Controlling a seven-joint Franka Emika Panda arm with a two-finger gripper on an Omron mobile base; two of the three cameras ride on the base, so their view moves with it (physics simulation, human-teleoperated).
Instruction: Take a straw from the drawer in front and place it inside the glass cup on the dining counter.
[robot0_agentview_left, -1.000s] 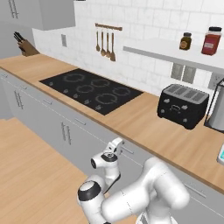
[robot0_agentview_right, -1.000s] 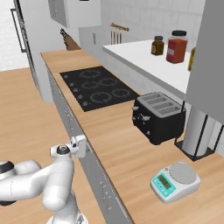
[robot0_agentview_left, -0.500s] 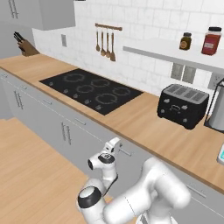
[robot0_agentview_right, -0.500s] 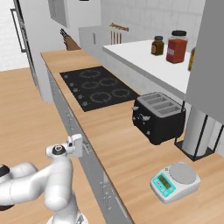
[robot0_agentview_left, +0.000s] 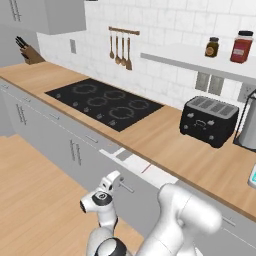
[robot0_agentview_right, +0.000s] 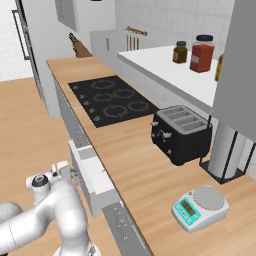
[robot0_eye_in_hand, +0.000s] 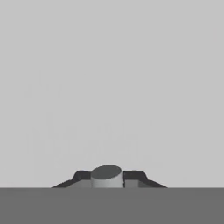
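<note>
Hand view looks straight at a plain light grey surface, and at the bottom the two dark fingertips (robot0_eye_in_hand: 133, 176) stand on both sides of a round grey bar, the handle (robot0_eye_in_hand: 106, 176); the claw (robot0_eye_in_hand: 107, 177) is pinching this handle. From the left base view, the claw (robot0_agentview_left: 114, 179) is low in front of the cabinets, at the slim metal handle (robot0_agentview_left: 126, 187) of the drawer (robot0_agentview_left: 131, 162). The drawer is pulled out a little from under the edge of the wooden bench (robot0_agentview_left: 165, 142), and its white inside is visible. A very thin red-pink line, the straw (robot0_agentview_left: 146, 168), lies in the white inside, close to the bench edge. From the right base view the same drawer (robot0_agentview_right: 92, 175) stands out from the row of grey fronts, with the straw (robot0_agentview_right: 101, 172) as a small red mark on its white floor, and the claw (robot0_agentview_right: 67, 171) is at the outer front of the drawer. On the bench there are a black hob (robot0_agentview_left: 104, 102), a black toaster (robot0_agentview_left: 208, 120) and a small kitchen scale (robot0_agentview_right: 199, 205). Two jars (robot0_agentview_left: 241, 46) stand on the shelf above, and a knife block (robot0_agentview_left: 30, 54) is at the far end of the bench.
</note>
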